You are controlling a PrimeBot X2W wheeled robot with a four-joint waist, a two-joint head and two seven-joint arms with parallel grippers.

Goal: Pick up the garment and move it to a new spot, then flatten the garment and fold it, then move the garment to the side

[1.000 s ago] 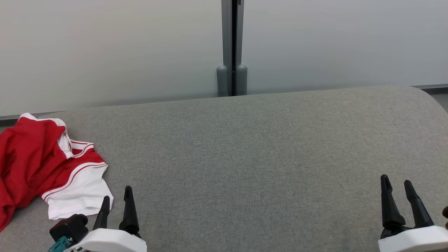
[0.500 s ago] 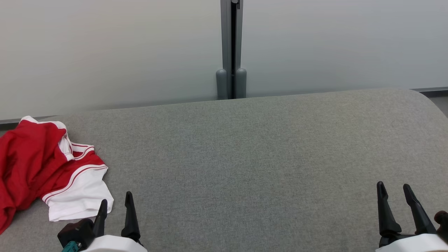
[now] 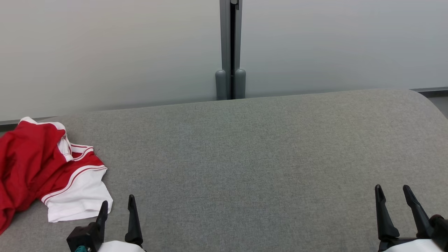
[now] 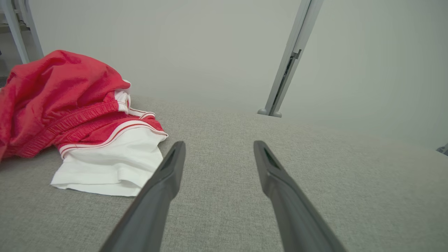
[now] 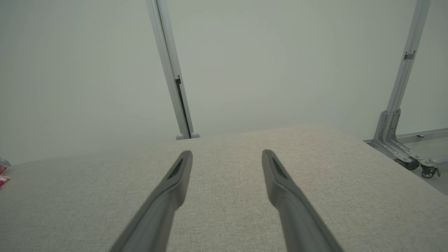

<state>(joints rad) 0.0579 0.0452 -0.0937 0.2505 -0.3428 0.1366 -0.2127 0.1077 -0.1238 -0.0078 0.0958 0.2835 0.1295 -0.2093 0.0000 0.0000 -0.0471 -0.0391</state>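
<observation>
Plainly nothing is held yet. The crumpled red garment with white panels and red-and-white piping lies in a heap at the far left of the grey woven-fabric tabletop, its red bulk at the table's left edge and one white hem spread flat toward the middle. The left gripper hangs low just beside that white hem, its two long dark fingers spread apart and empty. It looks set as the nearer arm for the first pick-up. The right gripper is well apart from the cloth, at the lower right over bare fabric, its fingers likewise wide and empty. I judge it is parked there to leave the middle of the table free as the new spot.

The left wrist view shows a gathered, ribbed band across the red cloth. This may be an elastic waistband, which would make the garment a pair of shorts, though the bunching leaves that unsure.

Behind the table stand frosted pale wall panels joined by a grey metal post. The right wrist view also shows a wheeled metal foot on the floor past the table's right end.

No brand, label or readable writing appears on the garment, the grippers or the panels.
</observation>
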